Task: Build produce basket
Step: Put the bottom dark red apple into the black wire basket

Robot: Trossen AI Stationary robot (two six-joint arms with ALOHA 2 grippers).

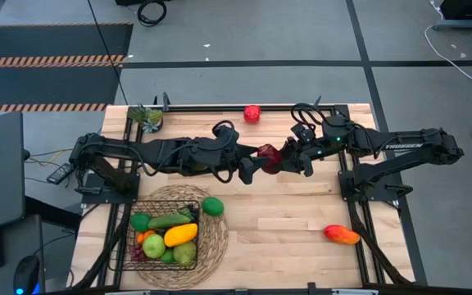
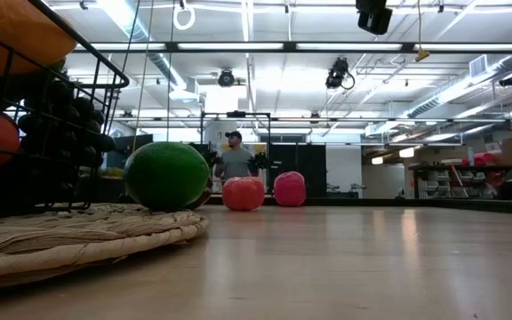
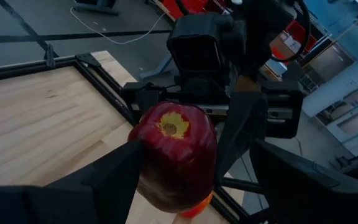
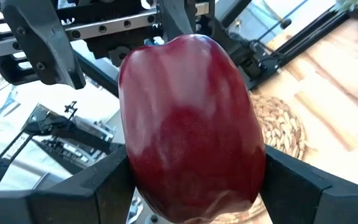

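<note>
Above the middle of the surface [image 1: 285, 221], the left gripper [image 1: 256, 161] and right gripper [image 1: 289, 156] meet, both clamped on one dark red apple [image 1: 270, 157] held in the air. The basket [image 1: 133, 246], part-filled with produce, sits on a woven mat [image 1: 215, 238] near left; a green lime [image 1: 212, 206] rests just beside it. Another red apple [image 1: 252, 113] lies far, a mango [image 1: 342, 235] near right, a potted plant [image 1: 147, 116] far left.

A round woven straw mat [image 1: 215, 238] lies on the wooden table [image 1: 285, 221], well apart from the jaws. A small green potted plant [image 1: 148, 117] stands at a far corner. A person [image 2: 235, 158] stands in the room beyond.
</note>
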